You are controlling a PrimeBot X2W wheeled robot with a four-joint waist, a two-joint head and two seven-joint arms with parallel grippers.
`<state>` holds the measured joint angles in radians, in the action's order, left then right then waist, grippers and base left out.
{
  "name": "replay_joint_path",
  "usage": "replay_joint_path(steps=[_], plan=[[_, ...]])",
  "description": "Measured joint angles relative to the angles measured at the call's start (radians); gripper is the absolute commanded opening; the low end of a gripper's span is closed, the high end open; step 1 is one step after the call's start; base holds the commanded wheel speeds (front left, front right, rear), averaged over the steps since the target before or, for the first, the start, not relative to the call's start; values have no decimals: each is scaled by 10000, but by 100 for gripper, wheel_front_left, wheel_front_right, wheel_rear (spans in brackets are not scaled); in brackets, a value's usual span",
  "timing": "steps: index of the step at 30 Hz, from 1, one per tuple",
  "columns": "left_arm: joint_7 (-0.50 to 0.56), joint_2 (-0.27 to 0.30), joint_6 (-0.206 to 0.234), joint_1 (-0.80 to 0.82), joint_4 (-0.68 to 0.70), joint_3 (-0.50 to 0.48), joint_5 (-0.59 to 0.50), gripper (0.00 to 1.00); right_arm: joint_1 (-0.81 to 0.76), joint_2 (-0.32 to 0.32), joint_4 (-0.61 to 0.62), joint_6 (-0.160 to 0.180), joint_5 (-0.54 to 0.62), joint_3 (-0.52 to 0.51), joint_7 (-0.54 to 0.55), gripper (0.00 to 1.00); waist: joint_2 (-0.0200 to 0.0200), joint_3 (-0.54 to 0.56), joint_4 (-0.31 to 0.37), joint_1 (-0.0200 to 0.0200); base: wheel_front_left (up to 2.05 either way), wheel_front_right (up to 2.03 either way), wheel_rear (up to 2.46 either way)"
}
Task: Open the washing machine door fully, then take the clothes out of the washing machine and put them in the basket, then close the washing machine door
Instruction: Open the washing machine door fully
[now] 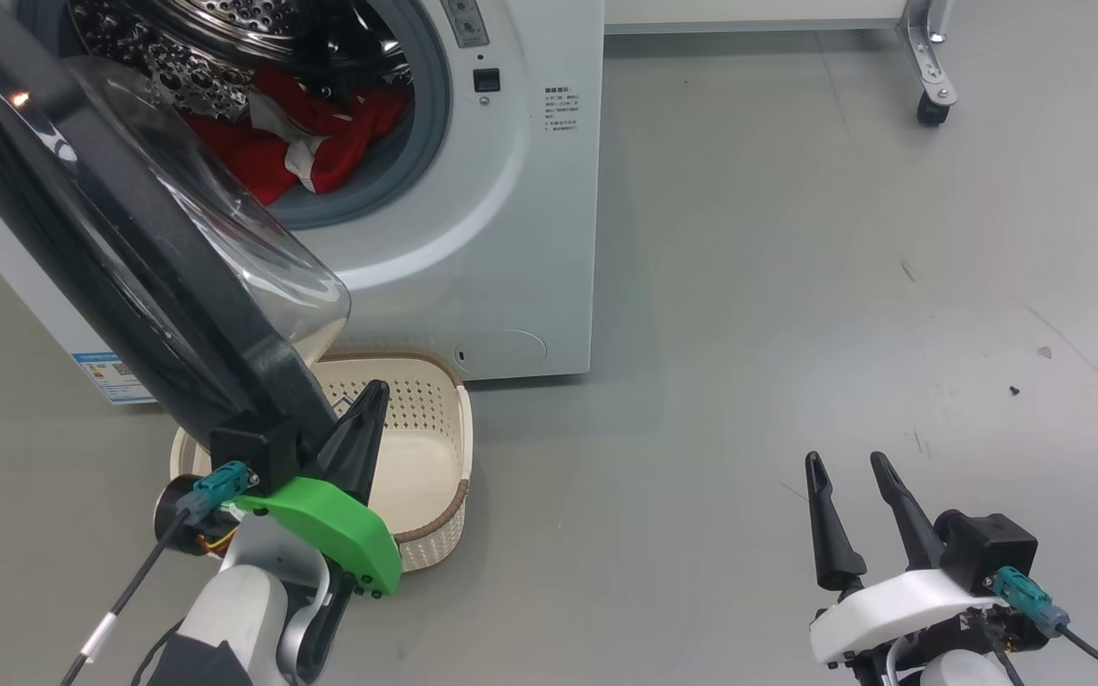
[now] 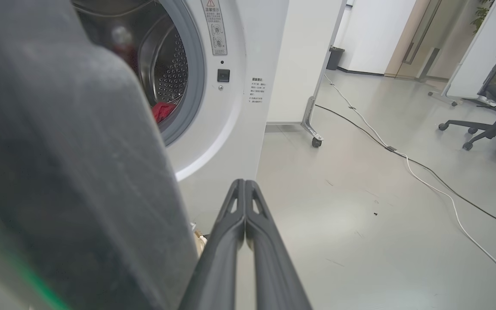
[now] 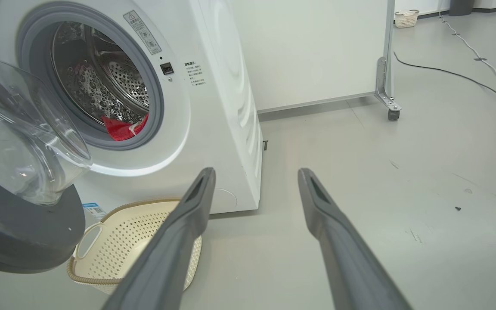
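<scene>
Two claws: left [image 1: 373, 393] closed, right [image 1: 845, 462] wide.

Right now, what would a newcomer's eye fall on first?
The washing machine door, black-rimmed with a bulging glass window, stands open across the head view's upper left. Behind it, red clothes lie in the drum mouth; the cream basket sits empty on the floor below. The left tool is shut by the door's lower edge.

Warning-triangle sticker [image 2: 215, 26] on washing machine [image 2: 235, 142] (small print illegible).
</scene>
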<state>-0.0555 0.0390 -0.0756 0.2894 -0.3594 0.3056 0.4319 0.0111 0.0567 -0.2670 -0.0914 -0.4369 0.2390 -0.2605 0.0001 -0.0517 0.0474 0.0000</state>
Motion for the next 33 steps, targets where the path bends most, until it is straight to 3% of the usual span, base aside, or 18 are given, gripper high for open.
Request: replay_joint_path(steps=[19,33], plan=[[-395,-111,-92,36,-566,290,238,0,-49,-13,-148,-44,88,-54,0,100,0,203,-1008,0,0,0,0],[-625,-107,-104,35,-1011,376,238,0,-217,-63,-316,-128,98,-48,0,100,0,419,-2129,0,0,0,0]])
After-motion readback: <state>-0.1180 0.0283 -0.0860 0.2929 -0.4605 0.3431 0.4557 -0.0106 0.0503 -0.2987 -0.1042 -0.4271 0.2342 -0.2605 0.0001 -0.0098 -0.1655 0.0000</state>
